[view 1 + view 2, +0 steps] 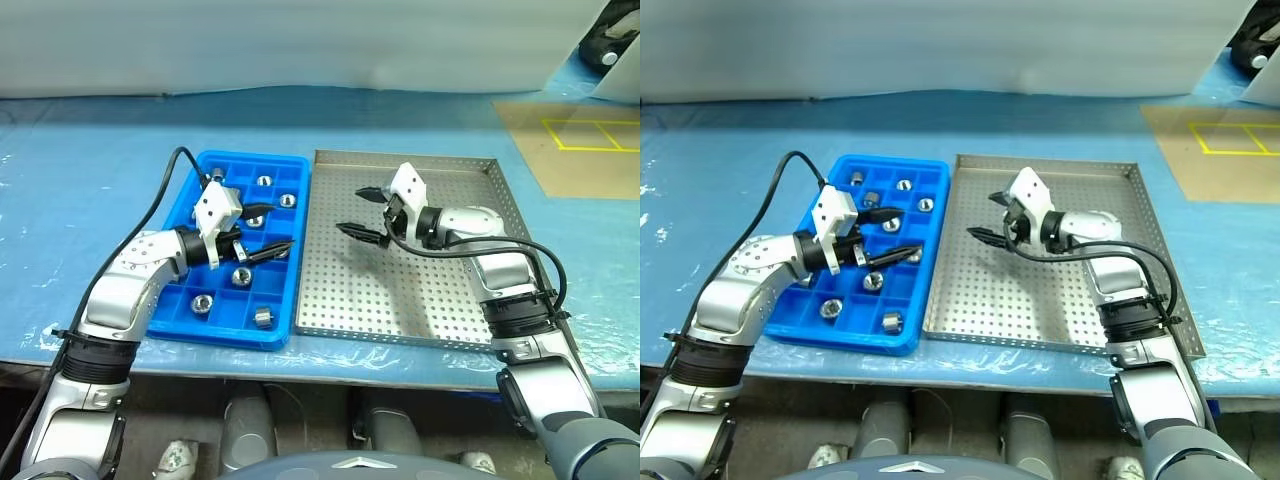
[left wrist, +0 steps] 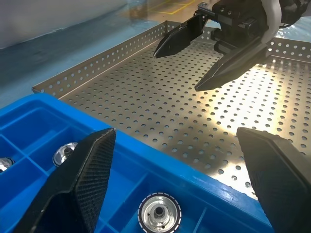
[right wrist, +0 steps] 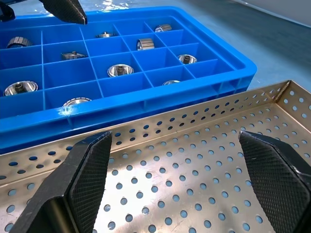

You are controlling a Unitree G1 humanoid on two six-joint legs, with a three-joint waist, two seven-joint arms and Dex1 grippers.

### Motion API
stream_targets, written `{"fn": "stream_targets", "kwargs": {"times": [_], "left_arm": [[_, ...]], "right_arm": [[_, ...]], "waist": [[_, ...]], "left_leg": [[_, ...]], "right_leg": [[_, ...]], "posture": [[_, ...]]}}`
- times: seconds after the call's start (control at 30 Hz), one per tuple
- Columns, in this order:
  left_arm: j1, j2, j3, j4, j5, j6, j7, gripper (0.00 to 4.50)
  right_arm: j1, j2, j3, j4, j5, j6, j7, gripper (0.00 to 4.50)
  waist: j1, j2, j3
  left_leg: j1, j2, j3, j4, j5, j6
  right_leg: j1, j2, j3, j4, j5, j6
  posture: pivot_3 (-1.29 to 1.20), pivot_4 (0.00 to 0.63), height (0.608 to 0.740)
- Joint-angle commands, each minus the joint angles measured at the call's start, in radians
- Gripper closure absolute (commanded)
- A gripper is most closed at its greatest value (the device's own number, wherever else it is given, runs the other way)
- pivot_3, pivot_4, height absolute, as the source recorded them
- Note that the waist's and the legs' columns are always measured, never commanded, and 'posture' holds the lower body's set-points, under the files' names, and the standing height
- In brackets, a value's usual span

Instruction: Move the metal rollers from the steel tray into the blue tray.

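Note:
The blue tray [image 1: 222,335] lies on the left with several metal rollers [image 1: 241,276] sitting in its compartments, one of them close below my left wrist camera [image 2: 159,213]. Right beside it stands the steel tray [image 1: 400,290], its perforated floor bare where I see it. My left gripper [image 1: 272,228] hovers open over the blue tray's right half, pointing toward the steel tray, with nothing between its fingers. My right gripper [image 1: 348,210] hangs open and empty over the steel tray's left part, pointing at the blue tray [image 3: 146,104].
Both trays rest on a table covered in blue plastic sheet [image 1: 90,170], close to its front edge. A brown board with yellow tape lines [image 1: 580,140] lies at the back right. A black cable [image 1: 160,200] loops from my left arm beside the blue tray.

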Motion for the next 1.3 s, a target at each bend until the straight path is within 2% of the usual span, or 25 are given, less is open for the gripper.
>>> {"fn": "stream_targets", "kwargs": {"times": [0.03, 0.3, 0.6, 0.77, 1.0, 1.3], "left_arm": [[-0.015, -0.019, 0.009, 0.001, 0.006, -0.031, 0.017, 0.26], [-0.011, -0.037, 0.003, 0.043, 0.009, -0.044, -0.004, 0.26], [-0.147, -0.073, -0.007, 0.217, 0.060, -0.119, -0.006, 0.26], [-0.225, -0.138, 0.008, 0.329, 0.110, -0.187, 0.077, 0.26], [-0.244, -0.158, -0.005, 0.355, 0.099, -0.194, 0.035, 0.26], [-0.215, -0.149, -0.005, 0.296, 0.065, -0.132, -0.027, 0.26]], "right_arm": [[-0.023, -0.022, -0.033, -0.006, 0.018, -0.001, -0.018, 0.17], [0.044, -0.031, -0.048, -0.109, 0.041, 0.060, -0.088, 0.17], [0.142, -0.063, -0.096, -0.218, 0.050, 0.111, -0.177, 0.17], [0.128, -0.030, -0.133, -0.183, 0.012, 0.088, -0.320, 0.17], [0.143, -0.044, -0.119, -0.209, 0.030, 0.092, -0.318, 0.17], [0.146, -0.045, -0.110, -0.228, 0.046, 0.109, -0.294, 0.17]], "waist": [[-0.001, 0.000, 0.000], [-0.007, 0.000, 0.000], [-0.014, 0.000, 0.000], [-0.034, 0.000, 0.000], [-0.058, 0.000, 0.000], [-0.058, 0.000, 0.000]], "left_leg": [[0.000, 0.000, 0.000, 0.000, 0.000, 0.000], [0.001, 0.000, 0.000, 0.000, 0.000, 0.000], [0.005, -0.001, 0.002, 0.000, 0.000, 0.000], [0.007, -0.001, 0.003, 0.000, 0.000, 0.000], [0.007, -0.001, 0.003, -0.001, -0.001, 0.001], [0.007, -0.001, 0.004, 0.000, -0.001, 0.002]], "right_leg": [[0.000, 0.000, 0.000, 0.000, 0.000, 0.000], [0.000, 0.000, 0.000, 0.000, 0.000, 0.000], [0.004, 0.000, 0.003, 0.000, 0.001, 0.001], [0.005, 0.000, 0.004, -0.001, 0.001, 0.001], [0.005, 0.001, 0.004, -0.002, 0.001, 0.001], [0.005, 0.000, 0.004, -0.002, 0.001, 0.001]], "posture": [[0.04, 0.150, 0.740], [-0.06, 0.150, 0.740], [-0.16, 0.150, 0.740], [-0.19, 0.150, 0.740], [-0.20, 0.150, 0.740], [-0.19, 0.150, 0.740]]}}
